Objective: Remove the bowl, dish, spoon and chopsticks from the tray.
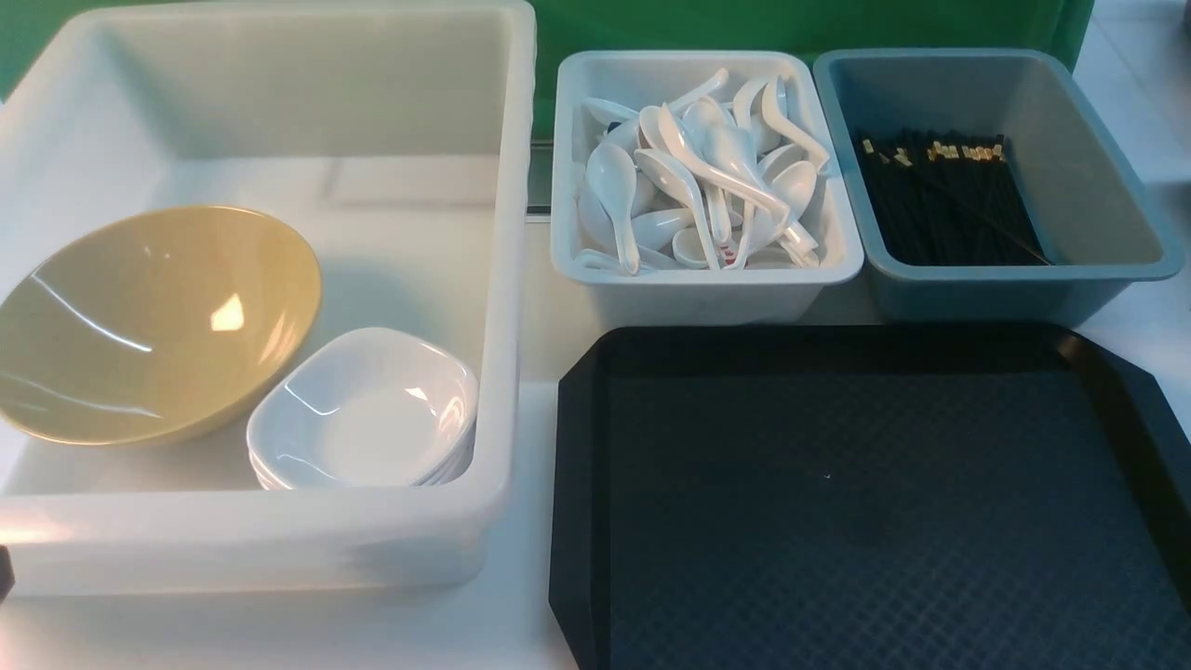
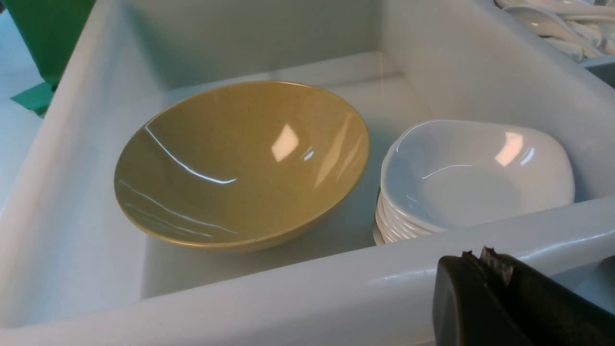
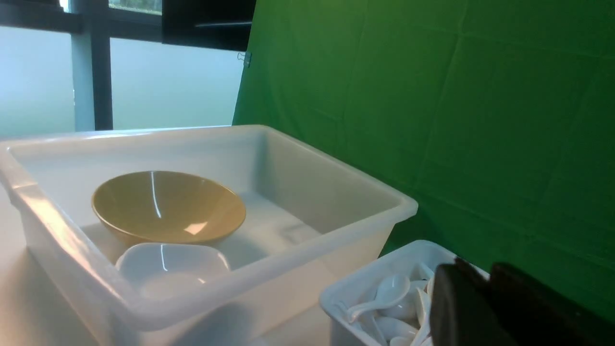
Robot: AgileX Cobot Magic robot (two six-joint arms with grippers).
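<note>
The black tray (image 1: pixel 875 502) lies bare, the yellow bowl (image 1: pixel 153 321) already sits in the white tub (image 1: pixel 507 279) ahead of the left gripper (image 2: pixel 480 257), both grippers' jaws clenched on nothing.

You see a white surface (image 1: pixel 535 614) with a big white tub (image 1: pixel 502 279), two small bins, and the black tray (image 1: pixel 577 484) on it.
</note>
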